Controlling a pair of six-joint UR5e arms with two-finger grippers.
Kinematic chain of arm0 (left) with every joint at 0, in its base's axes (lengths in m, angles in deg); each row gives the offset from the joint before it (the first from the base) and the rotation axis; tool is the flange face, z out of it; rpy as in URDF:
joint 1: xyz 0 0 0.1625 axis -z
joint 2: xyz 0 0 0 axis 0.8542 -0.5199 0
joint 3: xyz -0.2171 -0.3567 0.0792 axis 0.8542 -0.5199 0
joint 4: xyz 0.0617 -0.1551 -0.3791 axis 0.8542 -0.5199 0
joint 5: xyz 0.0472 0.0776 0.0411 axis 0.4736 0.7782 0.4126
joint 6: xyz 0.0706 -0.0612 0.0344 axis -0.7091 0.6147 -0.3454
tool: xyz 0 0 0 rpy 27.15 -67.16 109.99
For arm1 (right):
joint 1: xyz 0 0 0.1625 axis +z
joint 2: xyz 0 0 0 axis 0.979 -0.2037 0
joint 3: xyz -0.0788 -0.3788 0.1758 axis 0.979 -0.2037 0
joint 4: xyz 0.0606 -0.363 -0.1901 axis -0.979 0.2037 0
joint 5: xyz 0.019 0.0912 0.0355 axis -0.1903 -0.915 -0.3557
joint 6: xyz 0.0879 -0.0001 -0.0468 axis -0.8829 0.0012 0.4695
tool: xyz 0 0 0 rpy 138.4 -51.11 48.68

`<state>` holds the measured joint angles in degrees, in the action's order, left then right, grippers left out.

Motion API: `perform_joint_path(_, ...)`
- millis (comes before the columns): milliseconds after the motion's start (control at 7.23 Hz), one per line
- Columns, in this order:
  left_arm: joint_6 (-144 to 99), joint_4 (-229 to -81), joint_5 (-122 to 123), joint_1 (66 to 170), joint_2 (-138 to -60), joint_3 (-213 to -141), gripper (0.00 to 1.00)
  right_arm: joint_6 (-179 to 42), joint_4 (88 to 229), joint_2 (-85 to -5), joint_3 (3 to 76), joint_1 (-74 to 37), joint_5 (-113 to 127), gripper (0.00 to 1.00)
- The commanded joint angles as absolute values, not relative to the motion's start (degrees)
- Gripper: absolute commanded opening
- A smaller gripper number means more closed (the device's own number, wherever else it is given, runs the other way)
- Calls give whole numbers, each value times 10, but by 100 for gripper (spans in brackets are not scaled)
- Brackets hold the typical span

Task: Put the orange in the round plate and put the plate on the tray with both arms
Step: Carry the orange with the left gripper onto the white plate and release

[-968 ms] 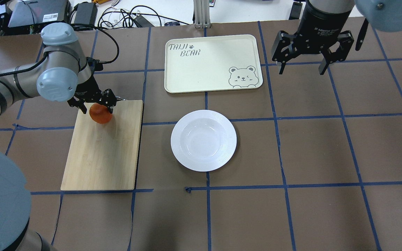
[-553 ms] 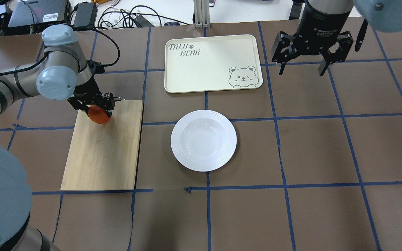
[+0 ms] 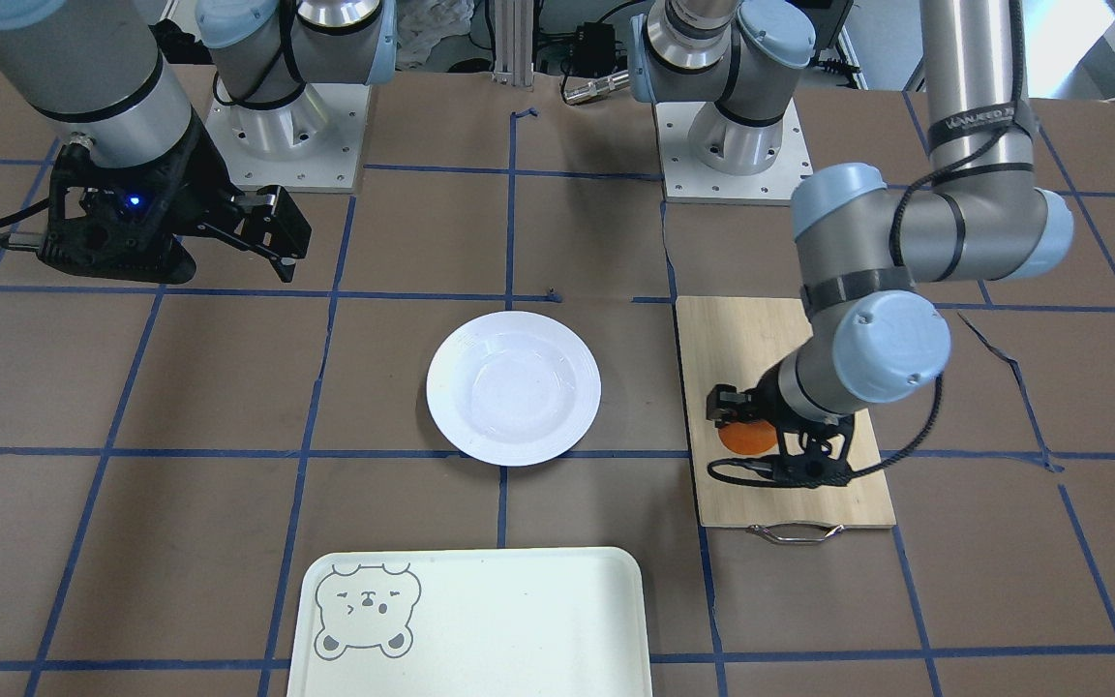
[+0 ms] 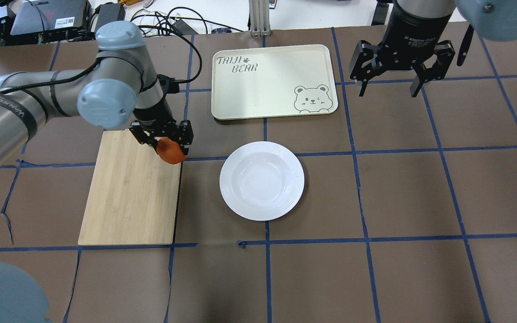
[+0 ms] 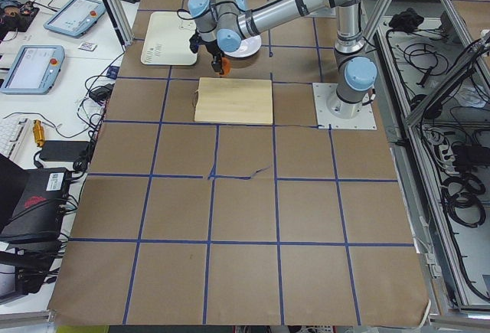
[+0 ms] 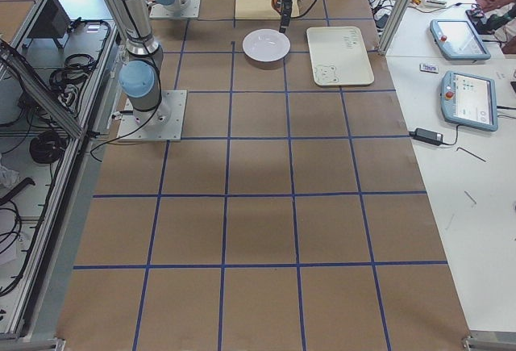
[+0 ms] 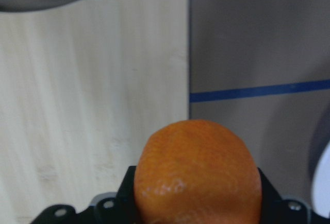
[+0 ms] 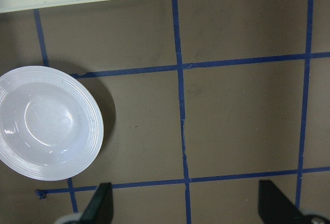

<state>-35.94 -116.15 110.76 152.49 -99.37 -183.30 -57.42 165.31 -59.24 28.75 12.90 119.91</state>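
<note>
Holding the orange, the left jaws are clamped on its sides, over the right edge of the board near the far corner. Left arm enters from the left. Plate rests on the surface just right of the board, apart from the orange. Tray lies beyond the plate, not touching. Right jaws spread wide, gripping nothing, hanging right of the tray.
</note>
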Motion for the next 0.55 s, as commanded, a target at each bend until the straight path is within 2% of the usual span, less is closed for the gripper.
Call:
perform_joint_path(0,-157,-1144,1055,1619,-1008,-1832,0,-572,1654,-592,288,126,1199,100)
perform_joint_path(277,-60,-1074,1024,1672,-1034,-1849,0,-573,1653,-591,288,125,1207,100)
perform_joint_path(415,-58,-1044,1018,1676,-1046,-1864,7,-572,1652,-590,288,123,1231,100)
